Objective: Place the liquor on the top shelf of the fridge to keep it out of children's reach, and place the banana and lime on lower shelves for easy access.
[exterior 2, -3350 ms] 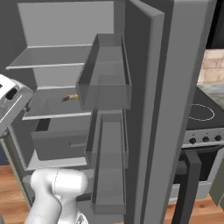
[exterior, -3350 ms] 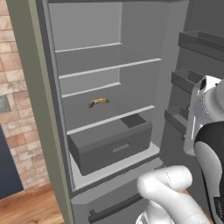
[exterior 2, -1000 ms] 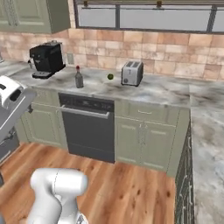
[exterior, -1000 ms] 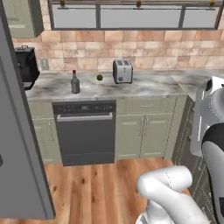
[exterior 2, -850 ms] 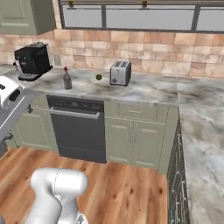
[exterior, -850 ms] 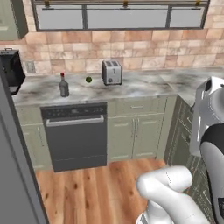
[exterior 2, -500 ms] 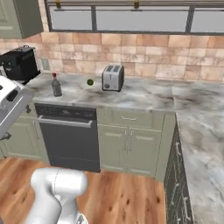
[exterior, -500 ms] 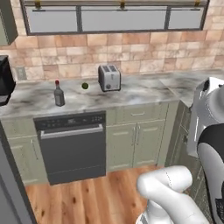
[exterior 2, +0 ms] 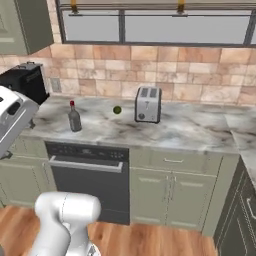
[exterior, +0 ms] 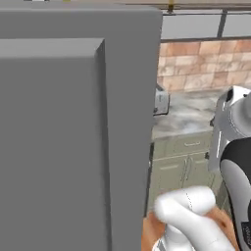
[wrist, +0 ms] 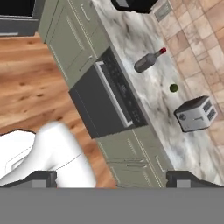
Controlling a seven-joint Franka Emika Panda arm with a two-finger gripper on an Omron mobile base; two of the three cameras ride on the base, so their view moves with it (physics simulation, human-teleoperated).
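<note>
I see the liquor (exterior 2: 74, 117) upright on the bench (exterior 2: 170, 131), lime (exterior 2: 117, 110) at its 3 o'clock; my pincer (wrist: 116, 177) gapes wide, empty.

Blocked and cropped views
The toaster (exterior: 161, 99) is half hidden by the grey fridge (exterior: 73, 137); the coffee machine (wrist: 133, 4) is cut off at the frame's edge

The marble counter (exterior 2: 180, 132) carries the liquor (exterior 2: 74, 118), the lime (exterior 2: 117, 110), a toaster (exterior 2: 148, 111) and a black coffee machine (exterior 2: 26, 82).
</note>
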